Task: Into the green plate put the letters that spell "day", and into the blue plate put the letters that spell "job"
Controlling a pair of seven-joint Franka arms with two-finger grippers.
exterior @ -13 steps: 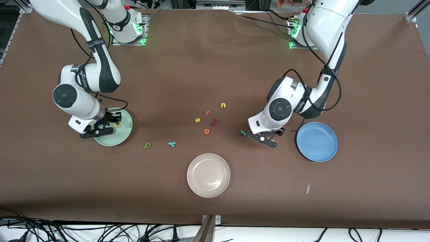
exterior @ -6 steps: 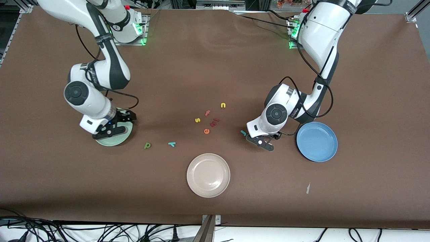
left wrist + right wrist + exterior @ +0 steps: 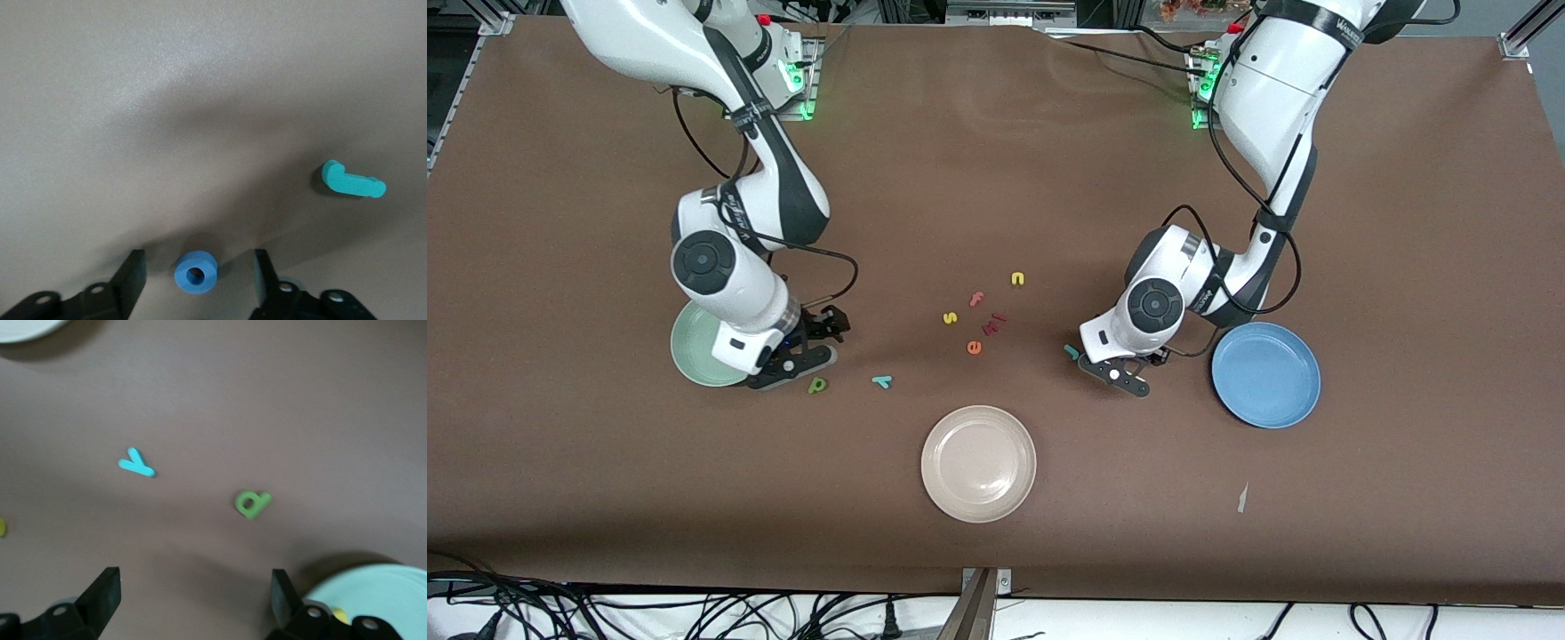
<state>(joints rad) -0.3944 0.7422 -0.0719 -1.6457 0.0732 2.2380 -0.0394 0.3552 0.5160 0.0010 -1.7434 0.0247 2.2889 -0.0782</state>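
1. The blue plate [image 3: 1265, 374] sits toward the left arm's end, the green plate [image 3: 694, 348] toward the right arm's.
2. Right gripper [image 3: 811, 347], fingers spread, is beside the green plate (near the green letter [image 3: 252, 503]).
3. Left gripper [image 3: 195, 283] straddles the blue "o" [image 3: 196, 272], fingers not touching it, teal "j" [image 3: 351, 181] nearby.

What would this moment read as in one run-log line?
left end effector: open around blue "o", teal "j" beside | right end effector: open, empty, near green letter | green plate: holds yellow letter
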